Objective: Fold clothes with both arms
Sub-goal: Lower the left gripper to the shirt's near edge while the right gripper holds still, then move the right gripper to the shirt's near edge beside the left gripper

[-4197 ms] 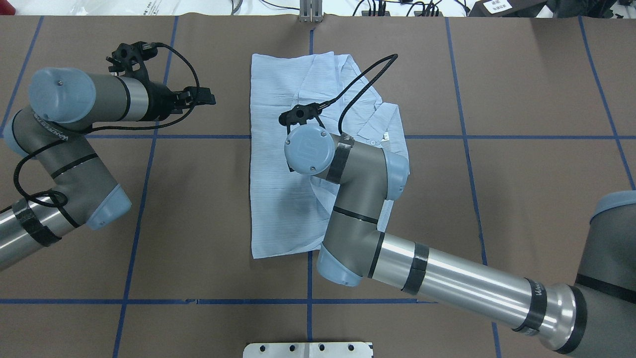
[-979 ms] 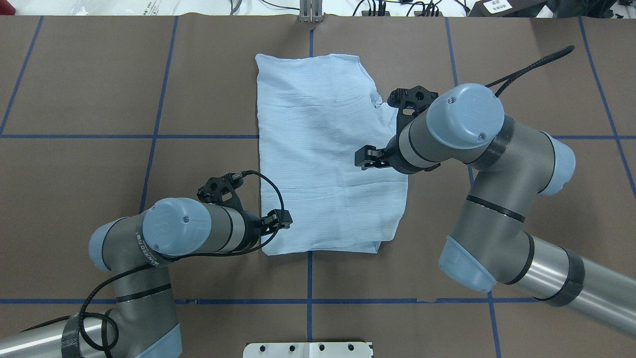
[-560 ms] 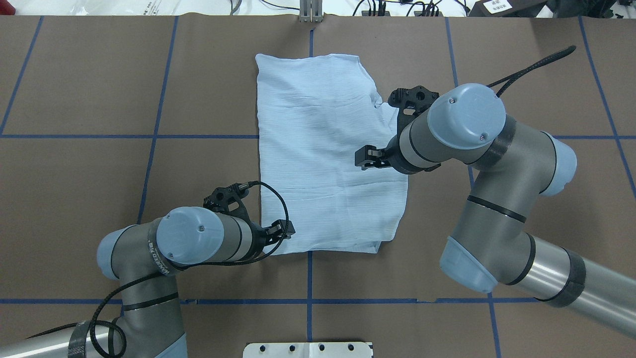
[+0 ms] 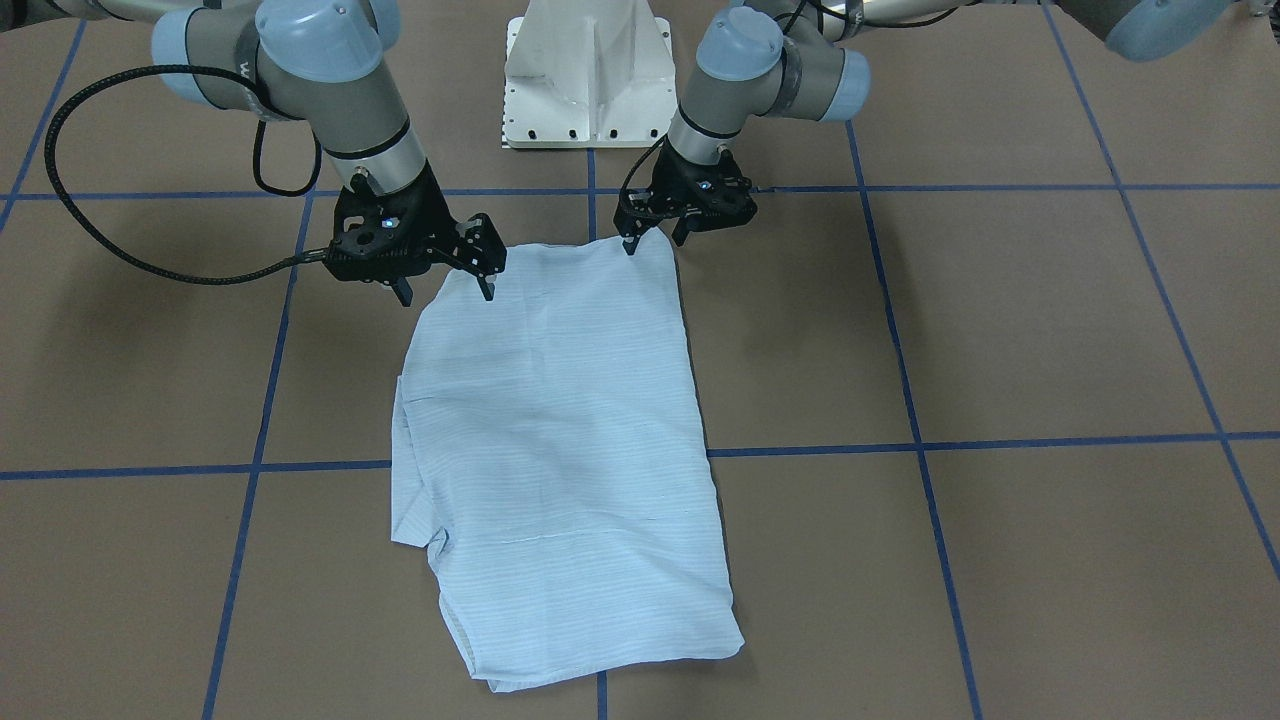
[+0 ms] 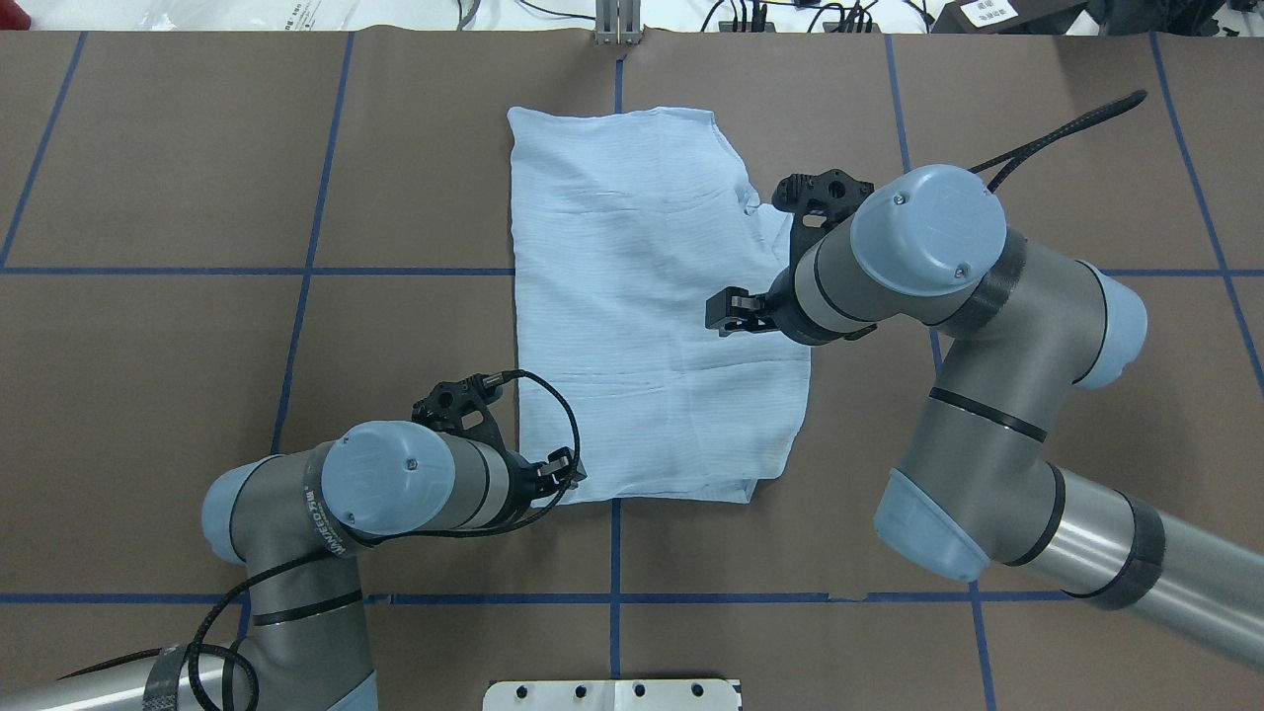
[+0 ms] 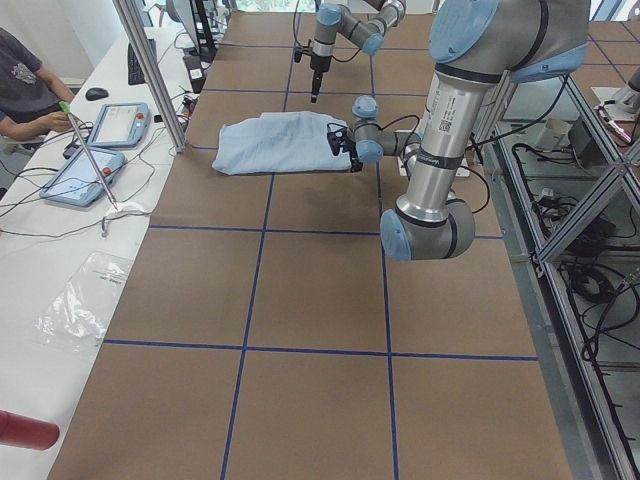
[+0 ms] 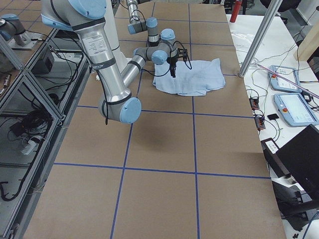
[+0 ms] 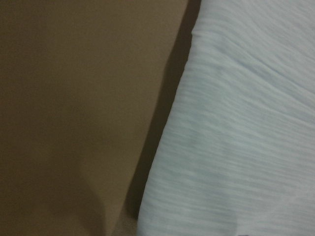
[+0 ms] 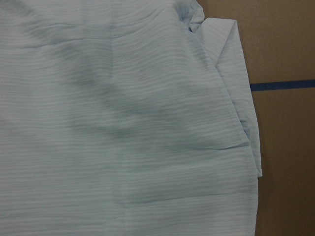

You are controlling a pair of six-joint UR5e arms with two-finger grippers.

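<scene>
Before white pedestal, folded shirt, left fingers apart at corner, right fingers apart

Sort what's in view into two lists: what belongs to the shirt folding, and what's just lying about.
Belongs to the job:
- light blue shirt, lying on the table
- left gripper, open at the shirt's corner
- right gripper, open

Just lying about, on the side bench:
- tablet
- clear plastic bag
- red cylinder

grey-and-silver tubular arms, pale blue joint caps, black cables
</scene>
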